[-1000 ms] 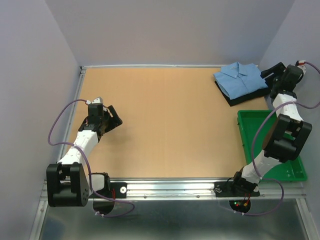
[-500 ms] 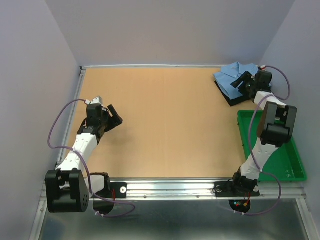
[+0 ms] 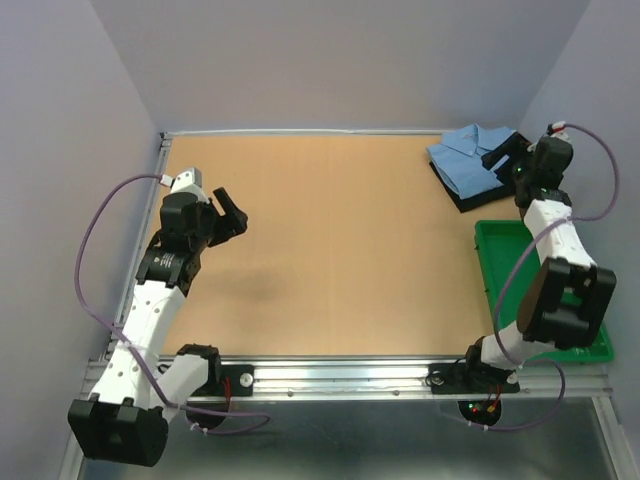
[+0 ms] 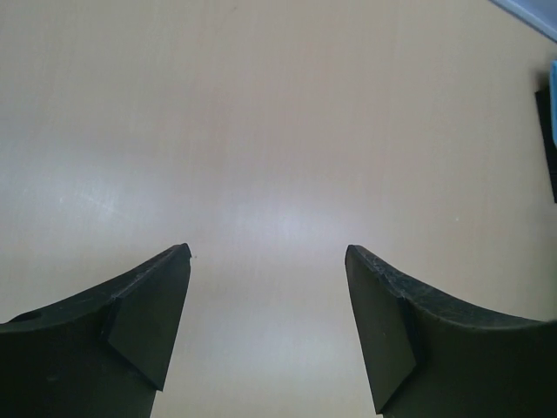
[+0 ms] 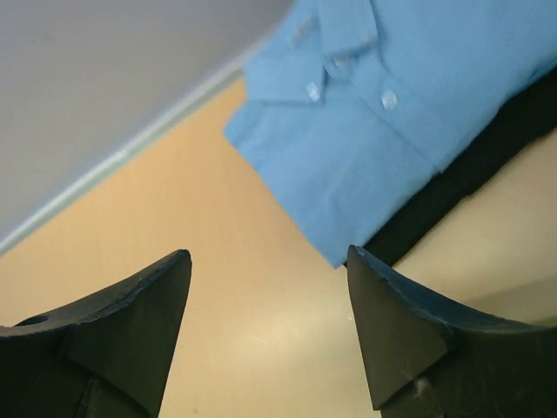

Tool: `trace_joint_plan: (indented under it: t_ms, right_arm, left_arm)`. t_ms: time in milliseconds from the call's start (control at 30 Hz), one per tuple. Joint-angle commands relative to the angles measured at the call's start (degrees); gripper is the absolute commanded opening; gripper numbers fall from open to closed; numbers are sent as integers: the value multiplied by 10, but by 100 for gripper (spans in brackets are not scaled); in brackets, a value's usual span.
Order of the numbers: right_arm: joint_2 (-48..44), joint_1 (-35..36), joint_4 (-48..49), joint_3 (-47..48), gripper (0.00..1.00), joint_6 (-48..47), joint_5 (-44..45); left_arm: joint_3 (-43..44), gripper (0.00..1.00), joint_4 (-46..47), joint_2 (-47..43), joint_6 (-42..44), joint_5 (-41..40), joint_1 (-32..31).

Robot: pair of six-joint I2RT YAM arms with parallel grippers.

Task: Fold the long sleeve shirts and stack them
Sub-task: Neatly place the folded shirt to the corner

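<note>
Tan tabletop [image 3: 330, 260] is spreading out under both of my arms, with pale lavender walls closing it in. On the left, my left gripper [image 4: 268, 252] is hovering over bare board, its jaws standing wide apart with nothing between them. Far ahead and to the right of those jaws, a sliver of dark and blue cloth is showing at the edge of the wrist view. On the right, my right gripper [image 5: 268, 254] is hanging with its jaws spread apart, gripping nothing. Just ahead of those jaws and to their right, the light blue shirt [image 5: 392, 113] is lying folded, collar and buttons facing up. It is resting on the black shirt [image 5: 435, 196], whose edge is sticking out beneath it. Behind the right jaws, toward my base, the green plastic tray [image 3: 482, 262] is sitting along the table's right side.
</note>
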Motion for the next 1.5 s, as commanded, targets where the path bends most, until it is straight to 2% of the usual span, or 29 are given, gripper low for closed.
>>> trace_joint_plan:
  t_ms: [0,67,133,267,333,467,567,733,900,1267,1467]
  right_arm:
    - [-164,-2,-21,-14,81,-36,54]
    - [-220,-2,-52,-18,84,-50,65]
    - [-303,-2,-80,-29,93,-62,77]
    - [-440,-2,-147,-47,95,-63,110]
    - [-525,-2,-176,-68,100,-58,122]
    - [-659,-2,-253,-105,100,-42,159]
    - [-719,8,-330,-103,100,-23,166]
    - [-779,36,-362,-129,100,-13,129]
    - [-806,47,-360,-140,100,2,91]
    - [-856,64,-346,-156,100,9,83]
    - [-852,64,-345,-154,100,21,61]
  left_arm:
    - [40,84,-54,-31,30,-72,-68]
    - [49,85,-63,-43,39,-100,-95]
    - [63,85,-76,-53,42,-107,-124]
    - [90,85,-99,-66,46,-105,-137]
    - [108,86,-114,-80,50,-106,-138]
    - [123,86,-121,-122,52,-132,-137]
    - [116,86,-137,-157,42,-169,-137]
    - [87,87,-143,-216,29,-238,-137]
    - [70,91,-119,-302,20,-248,-137]
    - [87,96,-167,-328,-3,-269,-137]
    - [93,96,-178,-325,-2,-276,-137]
